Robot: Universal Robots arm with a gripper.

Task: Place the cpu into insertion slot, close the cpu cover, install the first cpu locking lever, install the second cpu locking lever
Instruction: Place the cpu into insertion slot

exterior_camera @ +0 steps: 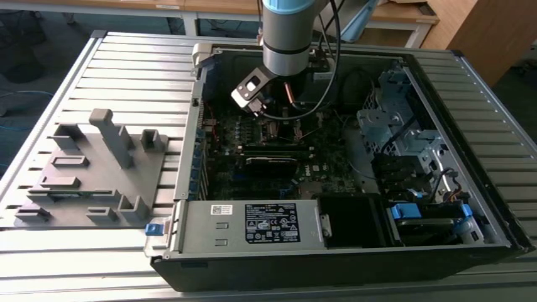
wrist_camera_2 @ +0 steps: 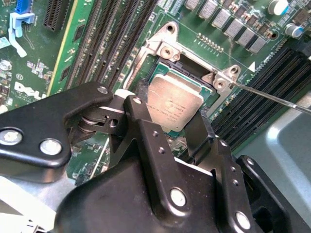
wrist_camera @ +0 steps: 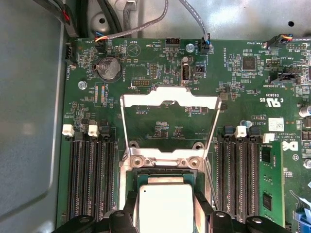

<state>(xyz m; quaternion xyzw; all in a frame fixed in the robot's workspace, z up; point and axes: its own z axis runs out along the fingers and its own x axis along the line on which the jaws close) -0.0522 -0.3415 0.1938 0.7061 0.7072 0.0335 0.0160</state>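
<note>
Even, bright light washes the ribbed bench [exterior_camera: 126, 69] pale, while the inside of the computer case [exterior_camera: 336, 274], below the jaws, lies dim. Between the jaws the cpu [wrist_camera_2: 172, 104] carries soft glare.

Ribbed grey table [exterior_camera: 126, 63], wooden desks [exterior_camera: 403, 14] behind, dark floor [exterior_camera: 42, 31]

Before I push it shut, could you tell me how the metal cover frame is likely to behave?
The cover frame looks like thin sheet metal, so probably light and springy. It seems hinged beside the socket, so it should swing, not slide.
</note>
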